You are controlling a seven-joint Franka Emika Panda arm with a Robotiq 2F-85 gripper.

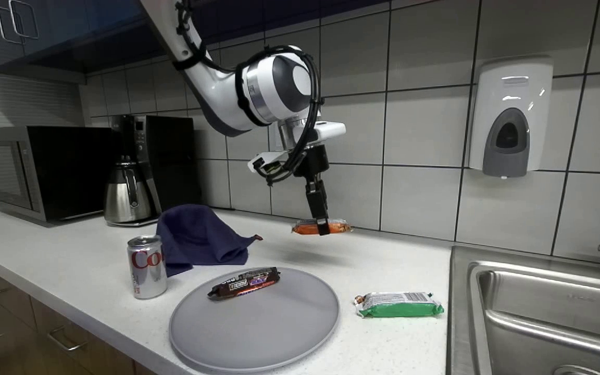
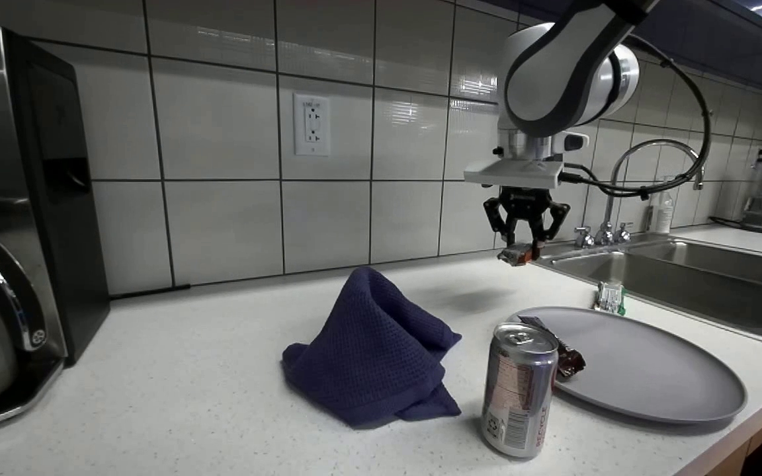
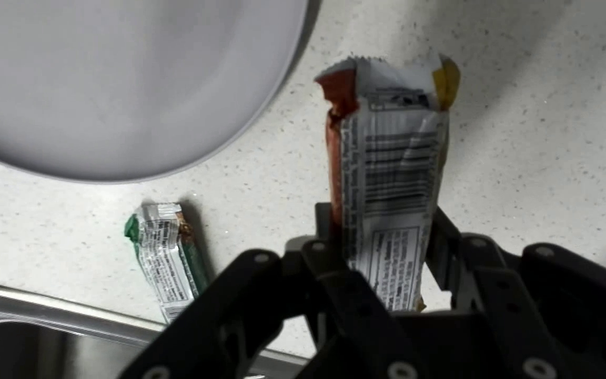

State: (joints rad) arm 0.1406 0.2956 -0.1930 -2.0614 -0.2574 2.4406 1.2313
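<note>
Arm (image 1: pixel 222 99), one: white with dark grey trim, slanting downward from above. Wrist (image 2: pixel 526 143), one: bent to vertical. Gripper (image 2: pixel 522 248), one: black, two-fingered, pointing down; fingers (image 3: pixel 443 245) set partway together, gripping.

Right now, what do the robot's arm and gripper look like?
The arm is white with dark grey curved panels and a silver band. Black cables loop along it, with black straps around it. The gripper is black, with two slim, jointed fingers, topped by a flat white plate.
</note>
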